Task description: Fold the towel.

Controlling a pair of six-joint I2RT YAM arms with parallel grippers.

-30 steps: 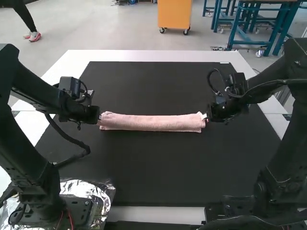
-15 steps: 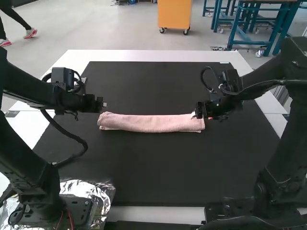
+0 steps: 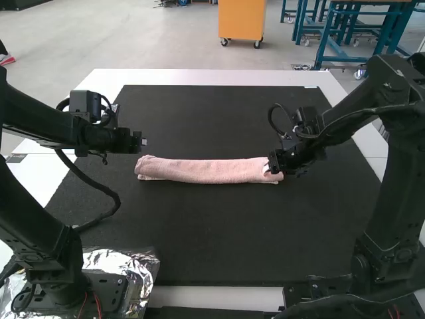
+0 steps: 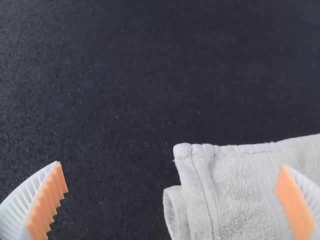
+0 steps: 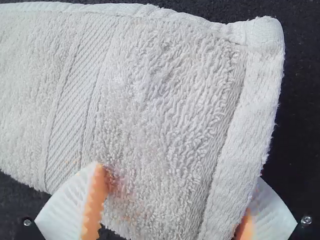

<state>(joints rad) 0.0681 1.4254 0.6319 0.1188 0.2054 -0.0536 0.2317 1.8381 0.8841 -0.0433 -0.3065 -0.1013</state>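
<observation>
Here's your towel, a long narrow strip lying crosswise on the dark mat over the bench, layers stacked and an under layer peeking out at its left end. Your left end effector is just off that end, fingers well apart, nothing clamped. And your right end effector is right at the towel's right end, its fingers apart too, one over the cloth, the other partly hidden past its hem, so no grip there. Looks like the strip is ready for its next fold, end over end. Square the right one to the towel's end, get low, and close on every layer; pinch only the top and the stack peels open. Lift gently, carry it toward the left end, match the corners, then let go softly and press the crease flat.
</observation>
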